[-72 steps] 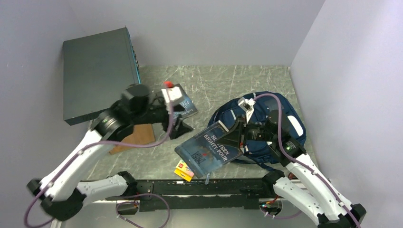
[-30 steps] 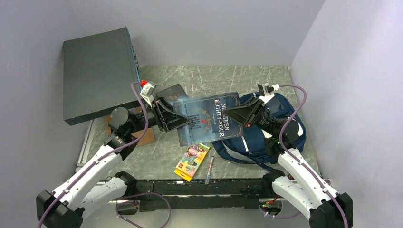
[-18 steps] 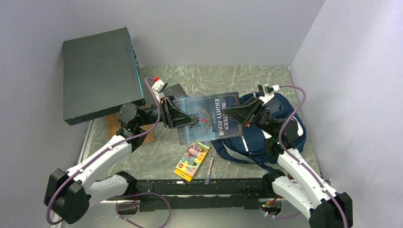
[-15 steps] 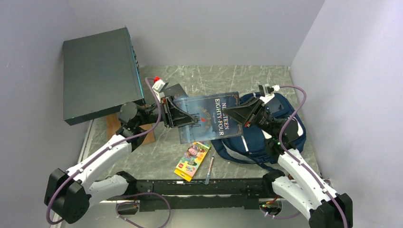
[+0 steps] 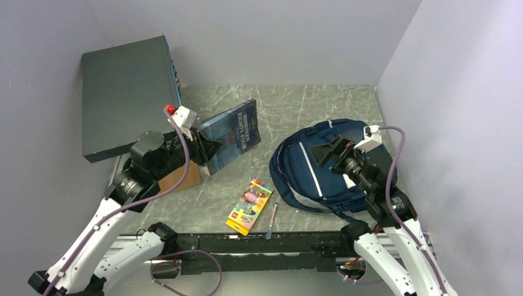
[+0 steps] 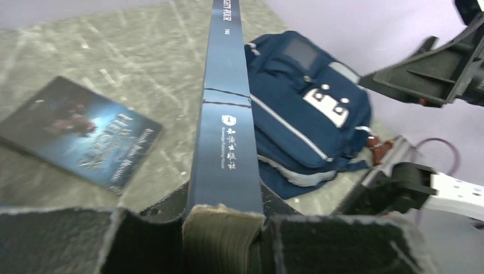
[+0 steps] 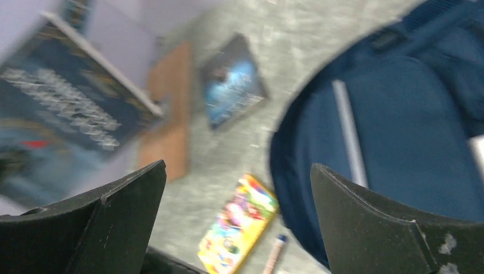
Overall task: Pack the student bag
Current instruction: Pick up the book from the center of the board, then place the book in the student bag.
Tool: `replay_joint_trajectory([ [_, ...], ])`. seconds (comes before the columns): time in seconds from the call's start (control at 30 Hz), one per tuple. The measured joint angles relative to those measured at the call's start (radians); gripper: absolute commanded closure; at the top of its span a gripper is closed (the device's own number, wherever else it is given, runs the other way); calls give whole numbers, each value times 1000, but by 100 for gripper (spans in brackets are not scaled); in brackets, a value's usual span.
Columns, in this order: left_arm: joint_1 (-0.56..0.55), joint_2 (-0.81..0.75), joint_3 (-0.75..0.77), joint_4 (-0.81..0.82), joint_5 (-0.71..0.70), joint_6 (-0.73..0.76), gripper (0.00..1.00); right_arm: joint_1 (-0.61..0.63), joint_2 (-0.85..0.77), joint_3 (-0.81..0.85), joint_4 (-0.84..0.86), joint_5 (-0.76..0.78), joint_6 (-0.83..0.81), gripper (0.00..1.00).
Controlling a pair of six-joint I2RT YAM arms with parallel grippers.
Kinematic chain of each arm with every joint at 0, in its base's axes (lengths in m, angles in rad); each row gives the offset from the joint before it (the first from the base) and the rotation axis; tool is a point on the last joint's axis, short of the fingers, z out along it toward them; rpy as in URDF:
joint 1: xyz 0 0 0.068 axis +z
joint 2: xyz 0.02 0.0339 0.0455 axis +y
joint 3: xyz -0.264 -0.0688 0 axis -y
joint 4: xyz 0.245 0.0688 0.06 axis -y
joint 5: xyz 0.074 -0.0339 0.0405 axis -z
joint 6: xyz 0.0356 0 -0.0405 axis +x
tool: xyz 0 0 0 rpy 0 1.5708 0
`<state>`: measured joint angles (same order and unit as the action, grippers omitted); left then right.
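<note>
The student bag (image 5: pixel 308 176), navy with thin pale stripes, lies flat on the right of the table; it also shows in the left wrist view (image 6: pixel 308 114) and the right wrist view (image 7: pixel 394 154). My left gripper (image 5: pixel 206 153) (image 6: pixel 225 240) is shut on a dark blue book (image 5: pixel 229 137) (image 6: pixel 227 120), held on edge above the table left of the bag. The same book appears blurred in the right wrist view (image 7: pixel 63 108). My right gripper (image 5: pixel 329 152) (image 7: pixel 237 168) hangs open over the bag with nothing between its fingers.
A yellow crayon box (image 5: pixel 250 206) (image 7: pixel 240 222) and a pen (image 5: pixel 272 221) lie near the front edge. A second book (image 6: pixel 80 140) (image 7: pixel 234 85) lies flat beyond them. A brown notebook (image 5: pixel 180 176) sits under my left arm. A big dark flat box (image 5: pixel 129 92) leans at back left.
My right gripper let go of the dark blue book, opened wide and drew back right over the bag. My left gripper closed on the book and carried it left, tilting it.
</note>
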<state>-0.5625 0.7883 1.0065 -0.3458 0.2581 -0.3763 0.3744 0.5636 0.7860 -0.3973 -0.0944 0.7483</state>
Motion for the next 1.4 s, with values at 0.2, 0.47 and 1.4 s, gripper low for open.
replay_joint_trajectory([
  [0.2, 0, -50, -37, -22, -114, 111, 100, -2, 110, 1, -225, 39, -158, 0],
  [0.47, -1, -21, -75, -16, -134, 190, 100, 326, 400, 50, -293, 101, -225, 43],
  [1.4, 2, -73, -182, 5, -211, 253, 100, 710, 1185, 329, -525, 830, -203, 94],
])
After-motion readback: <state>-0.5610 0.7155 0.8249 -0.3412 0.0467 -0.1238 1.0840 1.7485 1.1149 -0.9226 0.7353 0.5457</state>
